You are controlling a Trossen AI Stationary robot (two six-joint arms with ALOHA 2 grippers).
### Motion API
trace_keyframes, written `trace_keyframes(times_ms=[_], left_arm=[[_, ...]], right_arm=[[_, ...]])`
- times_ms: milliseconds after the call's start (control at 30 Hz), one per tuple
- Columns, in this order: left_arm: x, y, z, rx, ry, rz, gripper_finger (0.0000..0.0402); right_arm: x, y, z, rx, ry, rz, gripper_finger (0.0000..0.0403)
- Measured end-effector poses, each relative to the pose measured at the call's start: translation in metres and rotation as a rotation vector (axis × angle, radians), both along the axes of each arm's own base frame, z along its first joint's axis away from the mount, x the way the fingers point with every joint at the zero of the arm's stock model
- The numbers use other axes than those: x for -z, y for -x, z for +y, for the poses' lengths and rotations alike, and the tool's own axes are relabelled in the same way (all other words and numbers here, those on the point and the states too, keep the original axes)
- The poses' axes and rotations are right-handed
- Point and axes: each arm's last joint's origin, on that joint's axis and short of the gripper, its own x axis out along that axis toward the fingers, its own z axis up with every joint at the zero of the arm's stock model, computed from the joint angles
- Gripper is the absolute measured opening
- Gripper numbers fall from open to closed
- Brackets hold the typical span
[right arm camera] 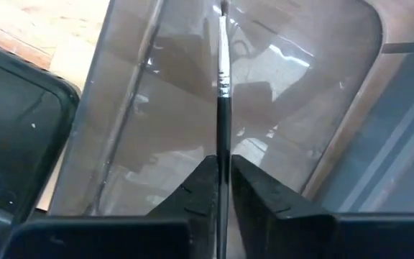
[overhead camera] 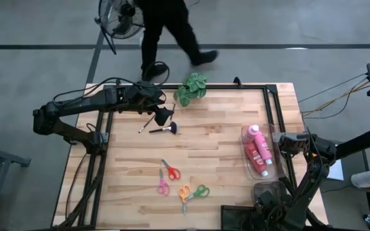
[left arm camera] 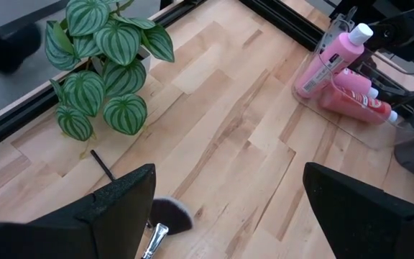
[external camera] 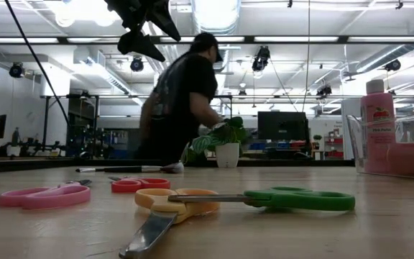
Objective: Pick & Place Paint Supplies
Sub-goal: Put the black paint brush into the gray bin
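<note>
My left gripper (overhead camera: pixel 162 116) hangs open above the far left of the table; it also shows in the left wrist view (left arm camera: pixel 228 216). Below it lie a fan-tipped brush (left arm camera: pixel 167 217) and a thin dark brush (overhead camera: pixel 148 122). Two pink bottles and a red one (overhead camera: pixel 259 149) are in a clear tray (overhead camera: pixel 245 136) at the right, one pink bottle upright, the other two lying with white caps toward the near edge. My right gripper (right arm camera: pixel 223 162) is shut on a thin dark-handled brush (right arm camera: pixel 223 79) above a second clear container (right arm camera: pixel 135 108) at the near right corner (overhead camera: pixel 272 191). My right gripper pinches the brush's dark handle (right arm camera: pixel 223 140) between its two fingers. The brush lies along the fingers and sticks out beyond their tips, its silver ferrule and bristle end away from the gripper, over the clear container. The handle's back end is hidden between the fingers.
A green leafy plant (overhead camera: pixel 192 88) in a white pot stands at the far edge. Several scissors, red (overhead camera: pixel 170 171), pink (overhead camera: pixel 163 187), orange (overhead camera: pixel 184 192) and green (overhead camera: pixel 200 191), lie near the front middle. A black tray (overhead camera: pixel 236 215) sits at the near edge. A person (overhead camera: pixel 166 29) walks beyond the far edge.
</note>
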Motion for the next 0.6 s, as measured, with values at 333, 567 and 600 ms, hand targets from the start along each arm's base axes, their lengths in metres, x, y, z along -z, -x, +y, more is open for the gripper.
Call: trace_keyframes(times_ms=[333, 567, 600], left_arm=[[0.0001, 0.0000, 0.0000, 0.000, 0.000, 0.000, 0.0356], [0.0000, 0.0000, 0.0000, 0.000, 0.000, 0.000, 0.0356], [0.0000, 0.0000, -0.0001, 0.000, 0.000, 0.000, 0.0356]], right_arm=[[-0.0002, 0.0001, -0.0005, -0.003, 0.004, 0.002, 0.0144], [-0.0007, 0.0003, -0.0007, -0.003, 0.003, 0.007, 0.0161], [-0.0018, 0.0005, -0.0009, -0.002, -0.001, 0.009, 0.0162]])
